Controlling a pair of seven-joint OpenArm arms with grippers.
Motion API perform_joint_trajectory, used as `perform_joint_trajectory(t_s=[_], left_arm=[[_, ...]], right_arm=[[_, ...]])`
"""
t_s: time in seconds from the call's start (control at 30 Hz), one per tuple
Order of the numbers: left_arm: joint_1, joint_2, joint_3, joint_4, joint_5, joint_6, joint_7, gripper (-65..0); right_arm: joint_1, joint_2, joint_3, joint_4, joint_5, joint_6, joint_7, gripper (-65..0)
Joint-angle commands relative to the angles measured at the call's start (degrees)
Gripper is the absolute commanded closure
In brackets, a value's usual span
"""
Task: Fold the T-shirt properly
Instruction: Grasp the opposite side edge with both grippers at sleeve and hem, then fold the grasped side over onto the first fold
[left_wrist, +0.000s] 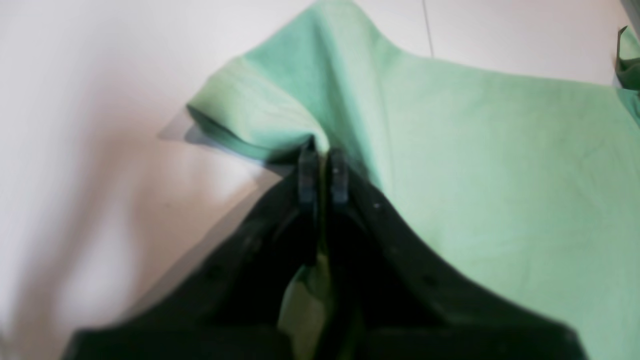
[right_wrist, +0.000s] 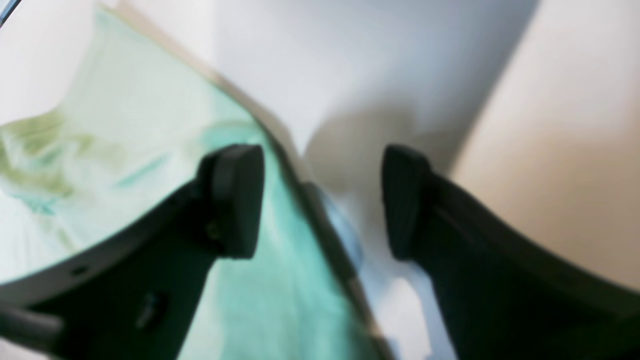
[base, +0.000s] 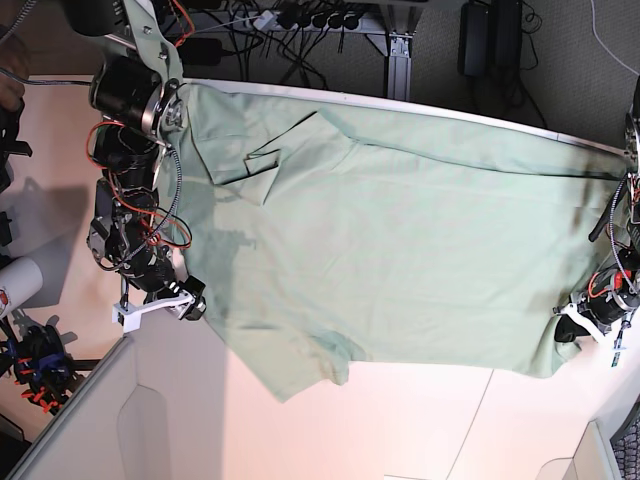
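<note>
The pale mint-green T-shirt (base: 400, 240) lies spread flat across the white table (base: 400, 430), with one short sleeve (base: 310, 375) pointing to the front. My left gripper (left_wrist: 322, 160) is shut on a pinch of the shirt's edge (left_wrist: 475, 150), and the cloth rises in a ridge at its tips. In the base view it sits at the shirt's right corner (base: 567, 330). My right gripper (right_wrist: 320, 200) is open and straddles the shirt's edge (right_wrist: 125, 125), with one finger (right_wrist: 235, 200) over the cloth and the other over bare table. In the base view it is at the shirt's left side (base: 190, 305).
Cables and a power strip (base: 300, 15) hang behind the table's far edge. A folded flap of cloth (base: 265, 160) lies on the shirt at the back left. A white cylinder (base: 15, 285) and clutter stand off the table's left. A table seam (left_wrist: 427, 30) runs past the shirt.
</note>
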Motion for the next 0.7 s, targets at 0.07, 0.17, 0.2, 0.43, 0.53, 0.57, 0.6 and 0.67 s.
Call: perform_joint_trajectory(t_s=[0.07,0.17,0.2,0.43,0.53,0.57,0.6,0.67], left_arm=[[-0.9,-0.8,0.1,0.3,1.0,-0.4,1.8,0.0],[-0.9,-0.9,0.1,0.3,1.0,-0.5,1.8,0.0],[-0.9,-1.0,0.1,0.3,1.0,-0.5,1.8,0.0],[-1.1,-1.6,0.1,0.3,-0.5,-0.5,1.8,0.0],[-1.1,-1.9,0.1,0.3,-0.8,-0.5,1.8,0.0],[-1.1,-1.9,0.1,0.3,-0.8,-0.7,1.7,0.0],[-1.1,-1.9,0.1,0.3,-0.9,-1.3,1.5,0.0],[-1.1,-1.9,0.1,0.3,-1.2,-1.6,1.0,0.0]], right_arm=[[1.4,-2.1,-0.1,0.7,-0.9,1.5,-0.3,-37.7],[1.4,-4.3,-0.2,1.3,-1.2,2.1,-0.1,-37.7],[1.4,-4.9,-0.2,1.6,-1.5,2.1,0.0,-37.7],[1.4,-5.2,-0.2,3.5,-2.2,2.1,0.2,-23.0],[1.2,-4.6,-0.2,4.8,-2.2,2.1,0.8,0.0],[1.2,-4.5,-0.2,5.2,-2.2,2.1,0.8,0.0],[1.2,-4.4,-0.2,5.5,-2.2,2.2,0.7,0.0],[1.2,-4.4,-0.2,6.5,-2.2,2.2,0.6,0.0]])
